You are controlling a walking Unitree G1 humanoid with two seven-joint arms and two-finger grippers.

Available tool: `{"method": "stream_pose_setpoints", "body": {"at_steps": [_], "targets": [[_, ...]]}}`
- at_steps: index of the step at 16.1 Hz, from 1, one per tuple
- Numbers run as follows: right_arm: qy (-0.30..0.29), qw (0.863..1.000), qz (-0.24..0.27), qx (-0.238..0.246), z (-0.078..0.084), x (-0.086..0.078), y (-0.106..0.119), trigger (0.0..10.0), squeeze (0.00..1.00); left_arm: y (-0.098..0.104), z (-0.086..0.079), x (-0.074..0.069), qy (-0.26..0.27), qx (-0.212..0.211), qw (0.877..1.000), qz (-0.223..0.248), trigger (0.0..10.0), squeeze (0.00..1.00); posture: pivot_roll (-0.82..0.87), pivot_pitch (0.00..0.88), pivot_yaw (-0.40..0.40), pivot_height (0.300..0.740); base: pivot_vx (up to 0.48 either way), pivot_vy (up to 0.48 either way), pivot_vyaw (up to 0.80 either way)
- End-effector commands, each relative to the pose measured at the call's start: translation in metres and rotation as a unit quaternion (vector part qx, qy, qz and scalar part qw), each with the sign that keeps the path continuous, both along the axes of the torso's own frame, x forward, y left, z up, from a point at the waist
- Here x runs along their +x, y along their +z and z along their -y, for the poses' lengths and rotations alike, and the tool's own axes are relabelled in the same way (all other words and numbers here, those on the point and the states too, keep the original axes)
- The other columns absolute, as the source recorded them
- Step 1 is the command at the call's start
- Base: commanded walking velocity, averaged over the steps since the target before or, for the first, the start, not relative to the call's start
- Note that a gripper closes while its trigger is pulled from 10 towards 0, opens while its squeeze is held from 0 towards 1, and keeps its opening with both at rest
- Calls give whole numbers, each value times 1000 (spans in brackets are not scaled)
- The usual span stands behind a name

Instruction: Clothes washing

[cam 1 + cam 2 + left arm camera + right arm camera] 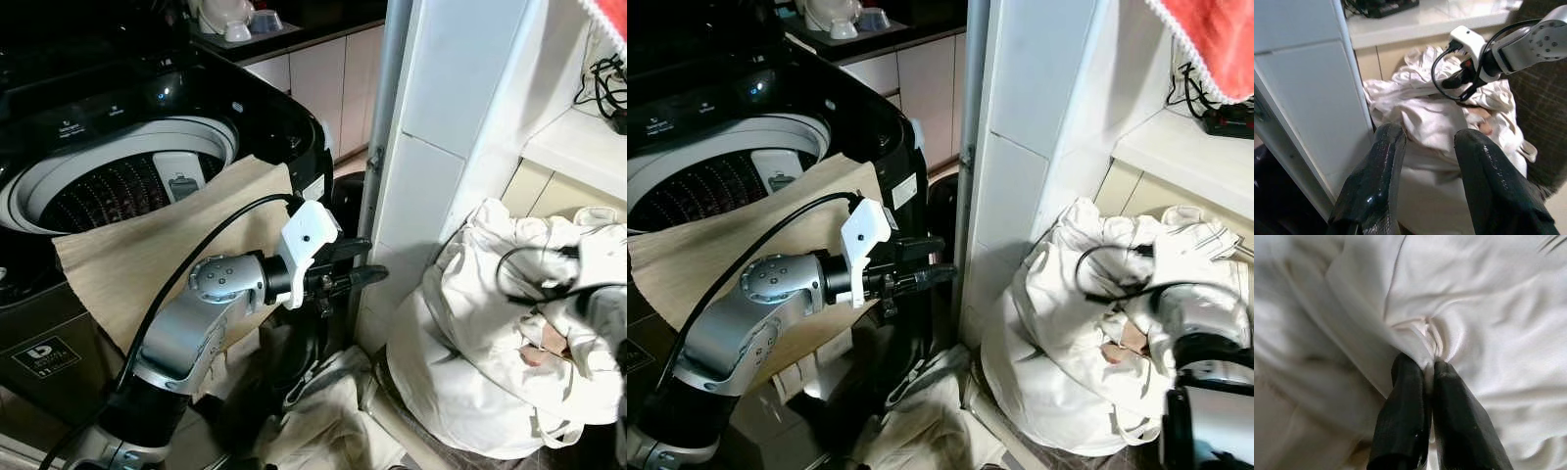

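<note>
A fold of the white laundry pile [470,362] is being pinched tight by the right gripper [1429,363] for lifting out, while the left gripper [1425,142] is being held parted and empty.

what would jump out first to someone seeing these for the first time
The big heap of white laundry on the floor by the tiled pillar, with the right pincer pinching a fold of it shut. Next, the open top-loading washer to the left, a beige cloth draped over its rim, the left pincer open nearby.
</note>
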State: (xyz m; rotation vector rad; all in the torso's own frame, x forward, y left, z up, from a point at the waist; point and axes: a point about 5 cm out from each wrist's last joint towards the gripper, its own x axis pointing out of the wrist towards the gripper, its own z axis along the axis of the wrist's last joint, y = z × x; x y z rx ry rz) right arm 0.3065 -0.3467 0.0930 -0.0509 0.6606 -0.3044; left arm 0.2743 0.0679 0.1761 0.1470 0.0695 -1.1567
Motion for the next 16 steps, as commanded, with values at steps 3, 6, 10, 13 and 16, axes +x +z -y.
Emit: {"method": "stream_pose_setpoints", "body": {"at_steps": [3,6,10,13,16], "targets": [[0,994,108,-5,8,14,50,0,0,8,-5,9,42,-22,999,20,10000,0,-79,0,43,740,0,0,0],[52,978,200,-17,-3,23,107,0,0,19,-7,19,76,-54,995,38,10000,0,-84,0,46,740,0,0,0],[226,908,334,109,-58,22,187,0,0,45,-2,25,88,-124,987,60,10000,0,-84,0,45,740,0,0,0],[401,806,385,204,-114,2,218,0,0,75,10,27,77,-198,972,101,10000,1000,-76,0,31,740,0,0,0],[438,772,385,252,-139,-4,223,0,0,96,16,29,88,-249,954,143,10000,1000,-73,0,28,740,0,0,0]]}}
